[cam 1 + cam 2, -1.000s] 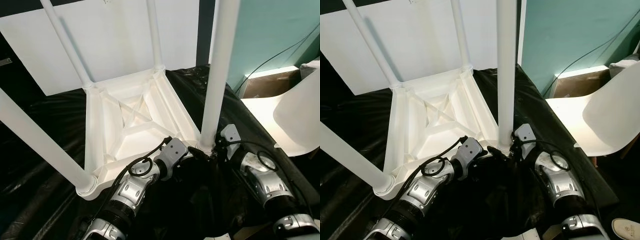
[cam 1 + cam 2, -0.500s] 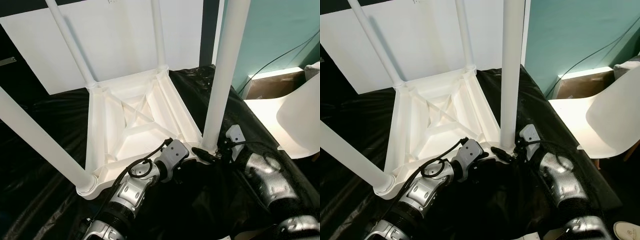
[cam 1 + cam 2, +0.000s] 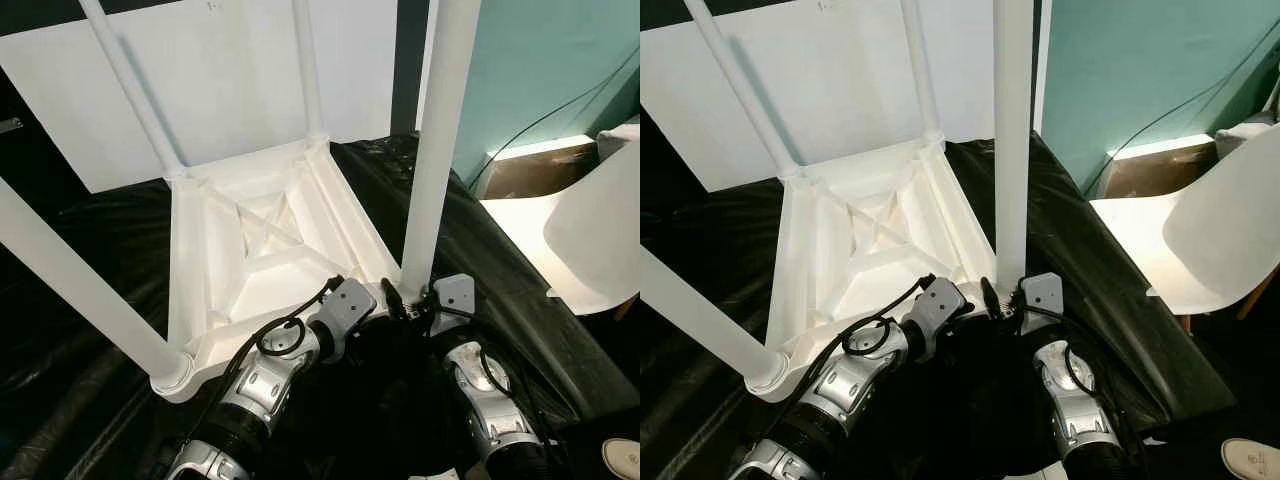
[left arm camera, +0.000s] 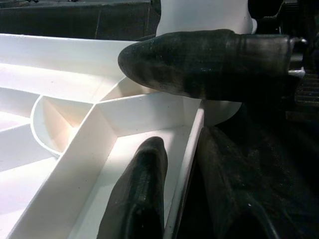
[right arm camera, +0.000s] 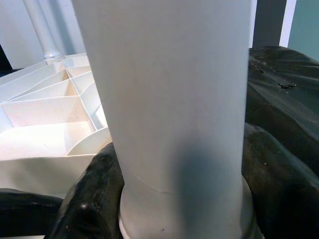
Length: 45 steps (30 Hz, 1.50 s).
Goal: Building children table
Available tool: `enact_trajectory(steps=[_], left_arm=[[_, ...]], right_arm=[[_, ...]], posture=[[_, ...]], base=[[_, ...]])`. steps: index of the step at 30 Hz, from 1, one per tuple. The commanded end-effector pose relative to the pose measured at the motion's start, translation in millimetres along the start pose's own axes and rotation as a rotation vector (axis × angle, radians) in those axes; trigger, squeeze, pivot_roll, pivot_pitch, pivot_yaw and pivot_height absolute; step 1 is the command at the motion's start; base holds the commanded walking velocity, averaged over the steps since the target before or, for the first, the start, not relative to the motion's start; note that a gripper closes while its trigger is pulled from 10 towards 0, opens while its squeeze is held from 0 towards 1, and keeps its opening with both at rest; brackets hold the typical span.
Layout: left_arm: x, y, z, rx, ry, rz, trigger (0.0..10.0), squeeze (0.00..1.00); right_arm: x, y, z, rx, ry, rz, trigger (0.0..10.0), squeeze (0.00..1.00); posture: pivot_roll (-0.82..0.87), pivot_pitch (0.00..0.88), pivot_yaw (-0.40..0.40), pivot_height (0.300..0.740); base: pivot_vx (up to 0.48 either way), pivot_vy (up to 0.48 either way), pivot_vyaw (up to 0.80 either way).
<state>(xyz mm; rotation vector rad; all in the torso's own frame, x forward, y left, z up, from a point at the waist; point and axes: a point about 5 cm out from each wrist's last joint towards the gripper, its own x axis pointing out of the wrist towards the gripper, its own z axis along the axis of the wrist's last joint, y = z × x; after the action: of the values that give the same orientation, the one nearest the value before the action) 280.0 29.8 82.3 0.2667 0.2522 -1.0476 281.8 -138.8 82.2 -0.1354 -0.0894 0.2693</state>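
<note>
- The white children's table (image 3: 262, 250) lies upside down on the black-draped surface (image 3: 90, 240), four legs standing up.
- Right tool (image 5: 164, 194) has regrasped lower, clasping the near-right leg (image 3: 432, 160) at its socket, probably seating it.
- Left tool (image 4: 164, 124) stays clamped on the near rim (image 4: 192, 144).

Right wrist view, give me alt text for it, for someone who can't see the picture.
A thick white table leg stands upright between the right gripper's two black fingers, one on each side of its base. Behind it lies the upturned white tabletop with its ribbed underside, resting on black sheeting.
</note>
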Motion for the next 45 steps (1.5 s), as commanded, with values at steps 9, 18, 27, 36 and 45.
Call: enact_trajectory(steps=[9, 18, 27, 36, 45], left_arm=[[-5.9, -6.9, -38.9, -0.102, 0.164, -0.023, 0.0, 0.0], [-3.6, -5.3, -37.0, -0.091, 0.167, -0.015, 10.0, 0.0], [-2.4, -5.6, -36.6, -0.092, 0.167, -0.017, 10.0, 0.0], [-2.4, -5.1, -36.5, -0.091, 0.166, -0.013, 10.0, 0.0], [-2.8, -4.6, -37.2, -0.087, 0.169, -0.015, 10.0, 0.0]], right_arm=[[1.4, -6.0, -14.3, -0.064, 0.113, 0.041, 10.0, 0.0], [12.7, -24.0, -6.9, -0.09, 0.104, -0.004, 10.0, 0.0], [13.9, -19.3, -9.6, -0.099, 0.138, 0.143, 10.0, 0.0], [20.0, -31.5, -0.7, -0.088, 0.12, 0.218, 10.0, 1.0], [21.5, -38.3, 6.6, -0.177, 0.133, 0.524, 10.0, 0.0]], posture=[[-0.11, 0.0, 0.072, 0.74], [-0.11, 0.0, 0.072, 0.74], [-0.12, 0.0, 0.073, 0.74], [-0.11, 0.0, 0.069, 0.74], [-0.11, 0.0, 0.07, 0.74]], base=[[0.0, 0.0, 0.0], [0.0, 0.0, 0.0], [0.0, 0.0, 0.0], [0.0, 0.0, 0.0], [0.0, 0.0, 0.0]])
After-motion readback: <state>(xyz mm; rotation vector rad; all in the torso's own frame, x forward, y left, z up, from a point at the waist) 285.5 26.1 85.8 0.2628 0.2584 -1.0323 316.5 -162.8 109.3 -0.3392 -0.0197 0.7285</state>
